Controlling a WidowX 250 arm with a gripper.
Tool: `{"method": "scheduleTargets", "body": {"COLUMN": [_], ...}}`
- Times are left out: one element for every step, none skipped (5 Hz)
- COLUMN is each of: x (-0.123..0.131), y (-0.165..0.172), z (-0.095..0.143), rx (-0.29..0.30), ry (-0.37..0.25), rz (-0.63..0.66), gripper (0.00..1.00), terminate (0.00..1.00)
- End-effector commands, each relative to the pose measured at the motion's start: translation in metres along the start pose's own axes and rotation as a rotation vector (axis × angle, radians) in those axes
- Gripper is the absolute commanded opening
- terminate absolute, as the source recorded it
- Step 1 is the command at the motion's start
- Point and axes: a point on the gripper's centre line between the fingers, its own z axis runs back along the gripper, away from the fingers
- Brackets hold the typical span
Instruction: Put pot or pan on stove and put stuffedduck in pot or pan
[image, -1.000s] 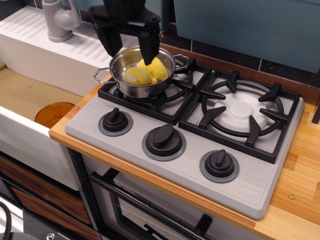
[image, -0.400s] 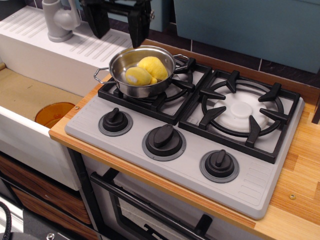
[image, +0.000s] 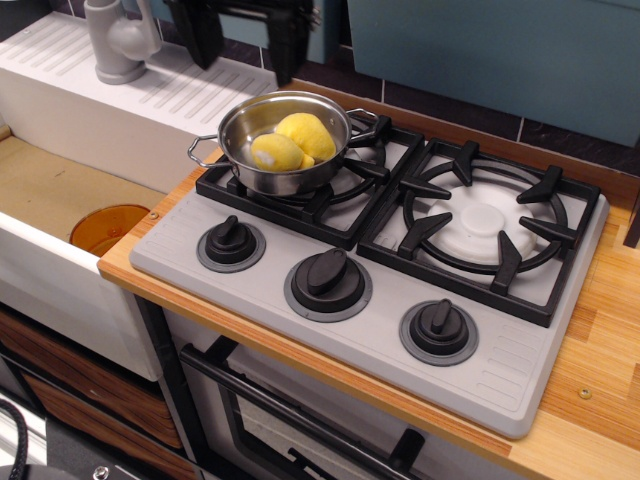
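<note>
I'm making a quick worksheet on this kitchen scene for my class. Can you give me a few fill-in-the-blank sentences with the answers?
1. The steel pot sits on the stove's ____ burner as seen here.
2. The yellow duck lies ____ the pot.
3. The stove front has ____ black knobs.
4. The gripper hangs above the pot with its fingers ____.

Answers: left; inside; three; open

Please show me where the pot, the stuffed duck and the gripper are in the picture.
pot (image: 240, 170): main view, front steel wall.
stuffed duck (image: 300, 135): main view, larger yellow lump.
gripper (image: 247, 42): main view, gap between the black fingers.
</note>
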Motion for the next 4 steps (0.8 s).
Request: {"method": "scheduleTargets", "body": {"x": [0.011,0.017,0.023,0.020], "y": [-0.039,-0.057,-0.076,-0.085], "z": [0.006,0.006,0.010,0.008], "rx": [-0.041,-0.050,-0.037,-0.058], "ry": [-0.097,-0.115,-0.079,-0.095], "rz": [0.081,0.099,0.124,0.171], "gripper": [1.00,1.00,1.00,1.00], "terminate": [0.00,0.00,0.00,1.00]}}
